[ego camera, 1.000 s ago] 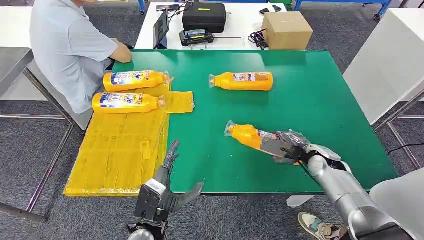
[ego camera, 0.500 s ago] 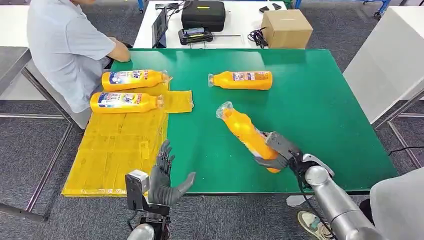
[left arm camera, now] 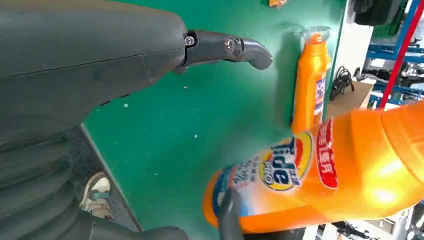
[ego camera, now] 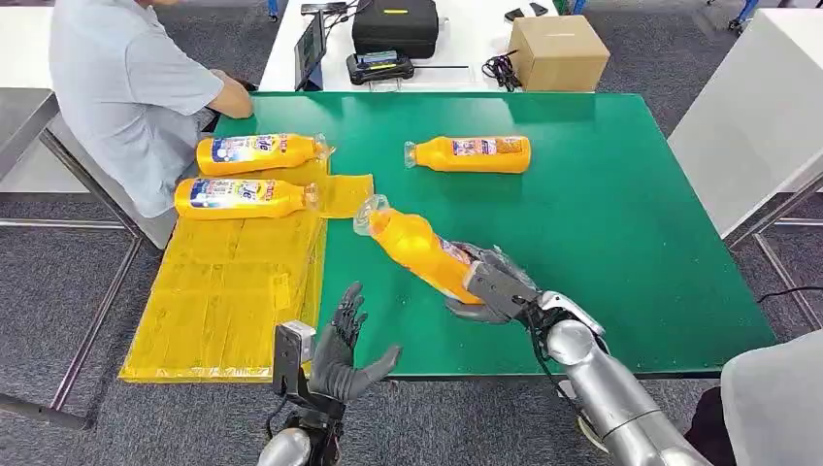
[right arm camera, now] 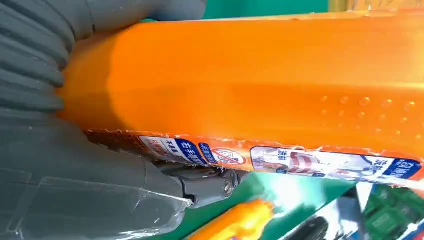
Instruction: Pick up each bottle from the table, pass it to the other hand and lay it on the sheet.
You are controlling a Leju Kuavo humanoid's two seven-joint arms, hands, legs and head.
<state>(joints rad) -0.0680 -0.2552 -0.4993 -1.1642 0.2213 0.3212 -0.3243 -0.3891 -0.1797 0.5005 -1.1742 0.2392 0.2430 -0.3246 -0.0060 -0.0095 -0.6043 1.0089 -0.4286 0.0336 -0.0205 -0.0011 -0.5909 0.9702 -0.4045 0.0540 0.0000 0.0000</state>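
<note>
Progress since a second ago: the orange Tide bottle point(ego camera: 419, 252) has come off the green table point(ego camera: 621, 194) and swung left, its capped neck now pointing toward the yellow sheet point(ego camera: 228, 291). The right hand point(ego camera: 495, 283) grips it near the base, fingers wrapped around the body. The left hand point(ego camera: 342, 351) has lowered at the table's near edge, fingers spread and holding nothing, just beside the bottle's path. That reads as the handover setting up. Two bottles point(ego camera: 247, 175) lie on the sheet already; another bottle point(ego camera: 471, 153) waits further back on the table.
</note>
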